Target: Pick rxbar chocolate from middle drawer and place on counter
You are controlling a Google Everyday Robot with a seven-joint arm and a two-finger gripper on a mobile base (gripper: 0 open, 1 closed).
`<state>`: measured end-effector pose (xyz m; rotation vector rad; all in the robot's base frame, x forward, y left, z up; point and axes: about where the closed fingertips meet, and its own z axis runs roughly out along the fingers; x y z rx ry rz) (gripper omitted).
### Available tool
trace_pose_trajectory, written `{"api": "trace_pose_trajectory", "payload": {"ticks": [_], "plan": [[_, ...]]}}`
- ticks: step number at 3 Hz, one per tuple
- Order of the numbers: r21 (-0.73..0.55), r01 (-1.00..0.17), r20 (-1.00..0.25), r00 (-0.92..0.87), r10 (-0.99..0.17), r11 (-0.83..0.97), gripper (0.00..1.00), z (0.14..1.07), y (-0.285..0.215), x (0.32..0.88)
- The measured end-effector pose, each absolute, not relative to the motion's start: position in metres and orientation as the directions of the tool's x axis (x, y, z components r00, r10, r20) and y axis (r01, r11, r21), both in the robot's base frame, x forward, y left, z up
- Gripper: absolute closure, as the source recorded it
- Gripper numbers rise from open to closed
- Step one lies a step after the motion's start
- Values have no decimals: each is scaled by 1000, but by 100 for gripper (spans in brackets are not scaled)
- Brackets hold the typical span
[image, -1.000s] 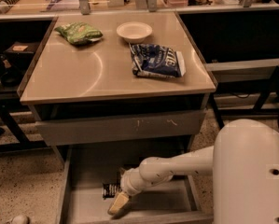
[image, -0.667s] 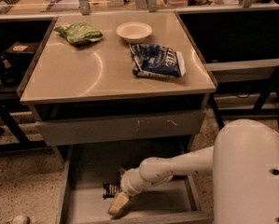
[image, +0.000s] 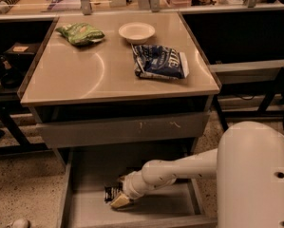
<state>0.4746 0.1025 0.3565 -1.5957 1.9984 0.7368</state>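
The middle drawer (image: pixel 87 208) is pulled open below the cabinet, grey with low side walls. The rxbar chocolate (image: pixel 112 192), a small black-wrapped bar with white lettering, lies on the drawer bottom near its middle. My gripper (image: pixel 119 201) reaches down into the drawer from the right on its white arm and sits right at the bar, partly covering it. The tan counter (image: pixel 84 75) is above.
On the counter lie a green bag (image: pixel 80 33) at the back left, a white bowl (image: pixel 137 32) at the back middle and a blue-white bag (image: pixel 159 61) at the right. A closed drawer front with pale scratches (image: pixel 122 128) overhangs the open drawer. Dark shelving stands on both sides.
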Motion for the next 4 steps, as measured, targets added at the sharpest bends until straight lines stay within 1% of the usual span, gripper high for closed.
{"api": "trace_pose_trajectory", "payload": {"ticks": [2,3,4], "plan": [[115,-977,-660,-209,-722,177,86,357,102,475],[115,-977,-660,-209,-722,177,100,357,102,475],[131,-971,-658,-237,-714,202,100,369,102,481]]}}
